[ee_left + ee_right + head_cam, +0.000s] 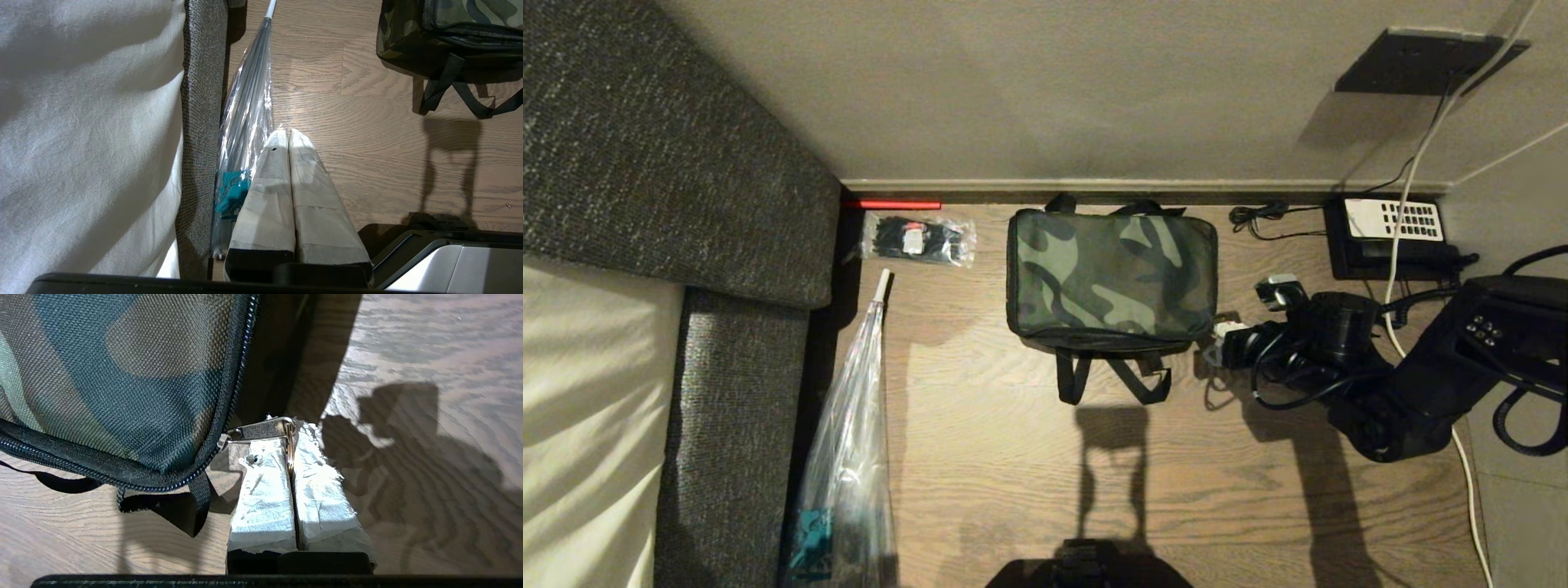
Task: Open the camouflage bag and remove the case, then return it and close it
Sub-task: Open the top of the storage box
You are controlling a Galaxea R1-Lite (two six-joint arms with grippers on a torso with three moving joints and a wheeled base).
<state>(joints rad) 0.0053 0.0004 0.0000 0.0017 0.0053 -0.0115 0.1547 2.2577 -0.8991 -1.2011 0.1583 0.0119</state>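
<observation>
The soft, boxy camouflage bag (1111, 273) with its green, brown and black fabric lid sits on the wood-grain floor (1013, 457) close to the pale skirting, its lid down and its black webbing straps (1107, 380) trailing toward the robot. The flat black case does not show in any view.

The right gripper (291, 443) is at the bag's right near corner, its two white-taped fingers (265, 486) pressed together and pinching the thin metal ring (290, 445) of the silver zipper pull (255, 432), which leads back to the black zipper track (235, 375) along the lid's edge. In the head view the black right arm (1405, 384) reaches in from the right side.

The left gripper (289, 136) hangs over the floor well apart from the bag, its taped fingers (265, 196) clenched on nothing, just beside a folded clear plastic umbrella (247, 118) that lies along the grey woven bed frame (202, 122).

Left of the bag lies a small clear packet of black items (919, 238); to its right a black desk telephone with white keypad (1392, 237) stands against the wall
</observation>
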